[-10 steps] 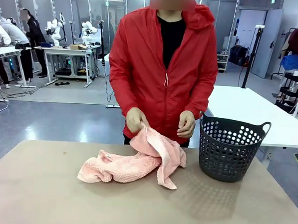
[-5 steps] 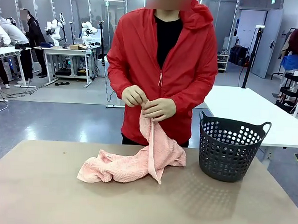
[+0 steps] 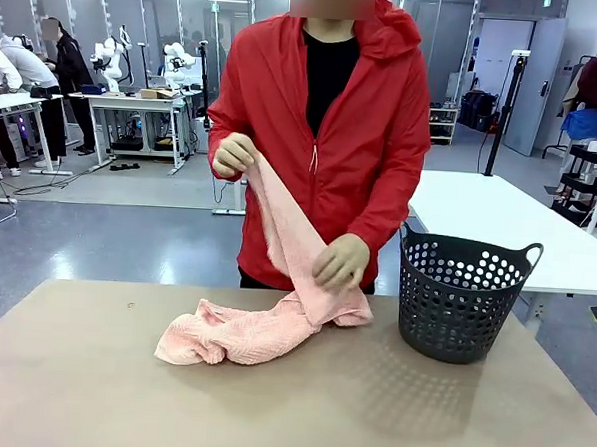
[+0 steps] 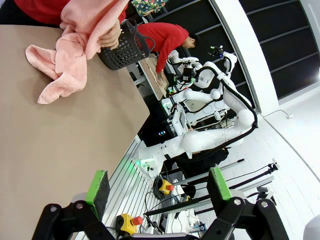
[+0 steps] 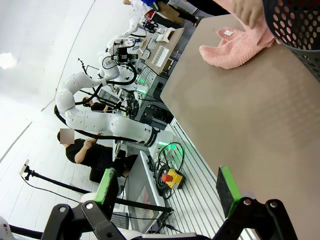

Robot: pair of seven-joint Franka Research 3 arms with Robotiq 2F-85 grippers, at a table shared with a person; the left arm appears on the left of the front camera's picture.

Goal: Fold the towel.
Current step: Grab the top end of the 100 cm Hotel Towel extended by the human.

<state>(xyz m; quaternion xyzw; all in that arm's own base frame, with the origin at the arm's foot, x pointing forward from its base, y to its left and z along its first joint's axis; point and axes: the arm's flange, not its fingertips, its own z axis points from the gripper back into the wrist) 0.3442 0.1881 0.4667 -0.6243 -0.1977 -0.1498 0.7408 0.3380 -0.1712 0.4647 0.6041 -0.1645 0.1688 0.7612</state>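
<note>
**Lifting one end of the towel above the far table edge**

Across the whole near field, a tan table, cut off at the bottom and at both sides of the front view. Behind its far edge, a person in a red jacket, legs hidden by the tabletop.

On the table at picture right, a dark perforated basket, upright, inside hidden by its own wall from the front.

Just beside the basket and seemingly not touching it, the salmon-pink towel. Mostly heaped in crumpled folds on the tabletop, corners lost in the bunching. One end drawn up in a slanted strip in front of the jacket. Plain band edge hard to pick out anywhere.

At chest height, the raised hand, closed around the top of that strip. Further down, the lower hand, clasped on the strip just above the heap, fingertips partly buried in cloth.

In the left wrist view, the left gripper, green pads spread wide with nothing between, well apart from the towel, finger bases cut off by the bottom edge. In the right wrist view, the right gripper, likewise spread wide and bare, far from the cloth, basket only partly in frame at the top corner.
</note>
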